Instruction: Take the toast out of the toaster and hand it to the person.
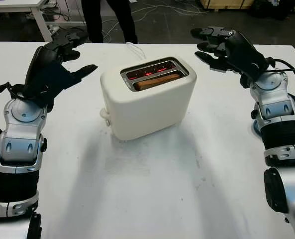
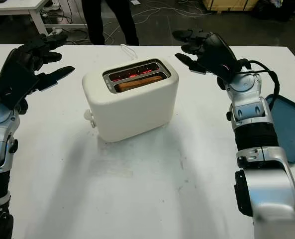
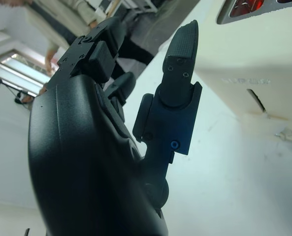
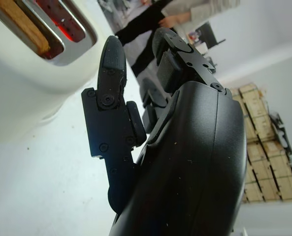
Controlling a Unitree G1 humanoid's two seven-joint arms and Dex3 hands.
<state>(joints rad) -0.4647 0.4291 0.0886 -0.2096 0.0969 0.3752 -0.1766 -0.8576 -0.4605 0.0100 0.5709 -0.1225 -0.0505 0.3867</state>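
Bright, even light is falling from above onto the white table (image 1: 152,199), which is reflecting it with mild glare. The toaster (image 1: 147,97) is casting a soft, diffuse shadow toward the near edge, and fainter shadows are lying beside both arms. Red elements are glowing inside the slots. The floor beyond the table is staying dim. In the wrist views, the table is washing out to near white, the background is blurring, and straight lines are bending toward the edges. The black hand shells are showing dull highlights.
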